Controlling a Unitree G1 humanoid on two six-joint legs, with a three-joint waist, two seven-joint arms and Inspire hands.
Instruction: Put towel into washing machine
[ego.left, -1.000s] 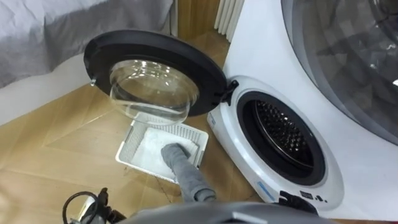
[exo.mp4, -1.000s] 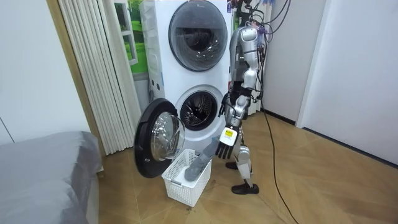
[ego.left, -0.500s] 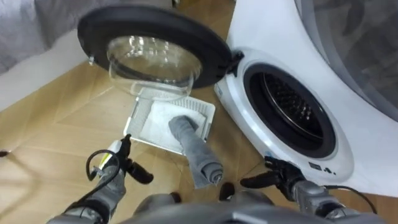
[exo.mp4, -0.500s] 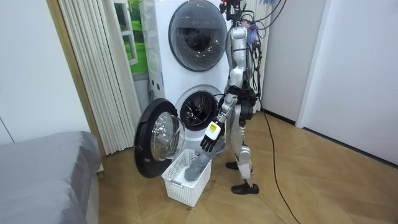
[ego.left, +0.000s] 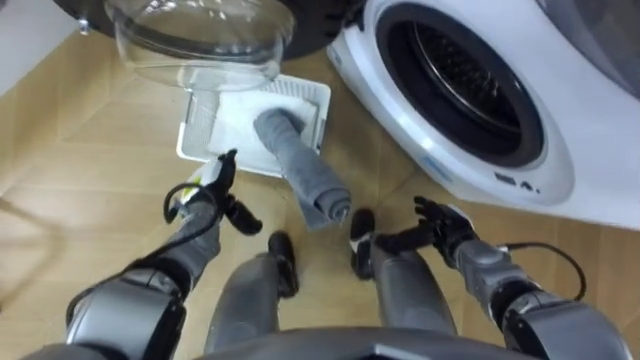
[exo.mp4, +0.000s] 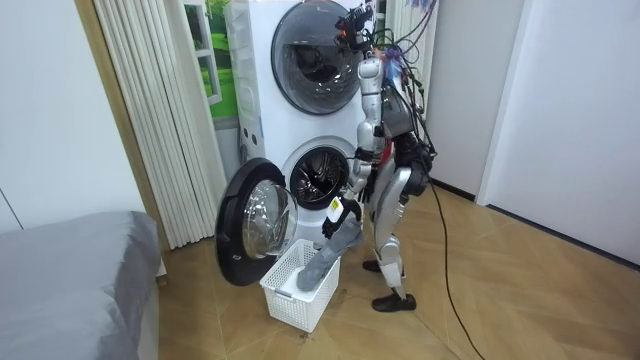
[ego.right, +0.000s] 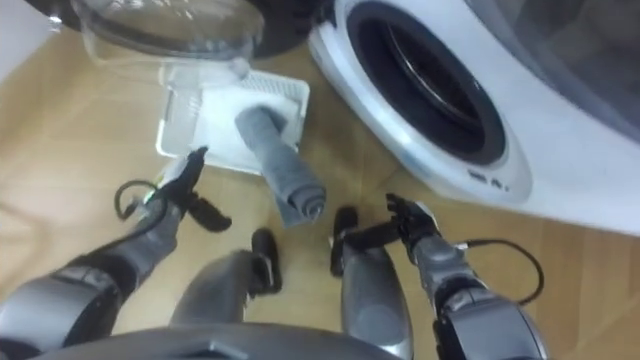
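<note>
We are at the reaching step — nothing has been grasped yet. The towel (ego.left: 298, 170), a grey roll, lies slanting out of the white basket (ego.left: 197, 125) on the floor (ego.left: 70, 170). One end is down inside, and the rolled end is propped over the rim nearest the robot.

The left hand (ego.left: 203, 198) hangs just beside the basket's near corner, fingers straight and thumb out, holding nothing. The right hand (ego.left: 442, 228) is low in front of the washing machine (ego.left: 570, 140), fingers spread and likewise empty. Neither touches the towel.

The door (ego.left: 200, 40) stands swung wide above the basket, and the drum (ego.left: 465, 75) is open and dark. In the room view the robot stands close by machine and basket, bent a little forward.

Next, we judge, a hand must come down on the roll's near end and close round it. Then the lift has to clear the basket rim and the overhanging door — only after that can the towel swing right into the drum mouth.
</note>
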